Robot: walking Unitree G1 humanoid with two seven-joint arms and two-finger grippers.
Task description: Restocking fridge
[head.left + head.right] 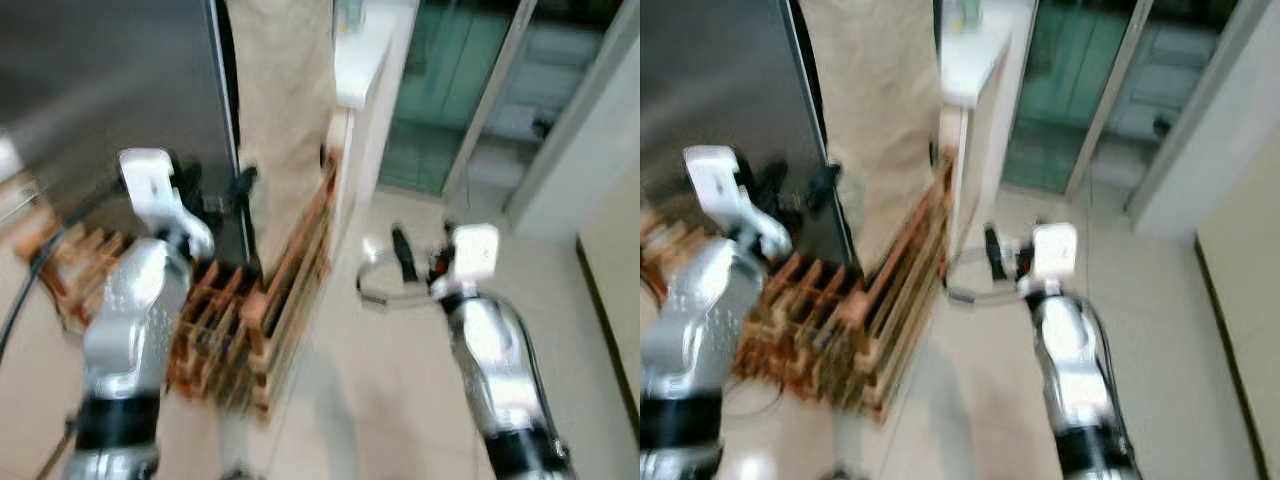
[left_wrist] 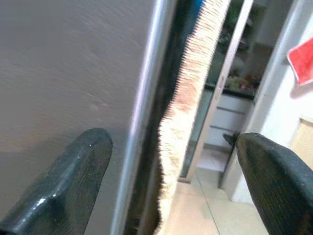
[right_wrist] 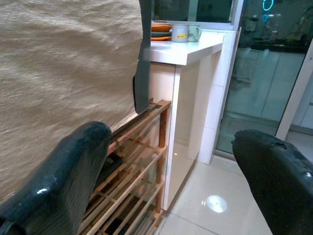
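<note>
The grey fridge (image 1: pixel 110 90) stands at the left, and its door looks closed. My left gripper (image 1: pixel 215 190) is raised in front of the fridge's right edge with its fingers spread open and nothing between them. In the left wrist view the metal door edge (image 2: pixel 146 98) runs between the two fingertips (image 2: pixel 93 147). My right gripper (image 1: pixel 415 255) is held open and empty over the tiled floor, to the right of the wooden rack. The head views are blurred.
A beige woven cloth (image 1: pixel 280 110) hangs beside the fridge. Below it a low wooden slatted rack (image 1: pixel 260 310) stands on the floor. A white counter (image 3: pixel 186 51) carries a mug (image 3: pixel 181 33) and an orange bowl (image 3: pixel 160 28). Glass sliding doors (image 1: pixel 450 90) stand behind, with pale floor tiles (image 1: pixel 390 400) in front.
</note>
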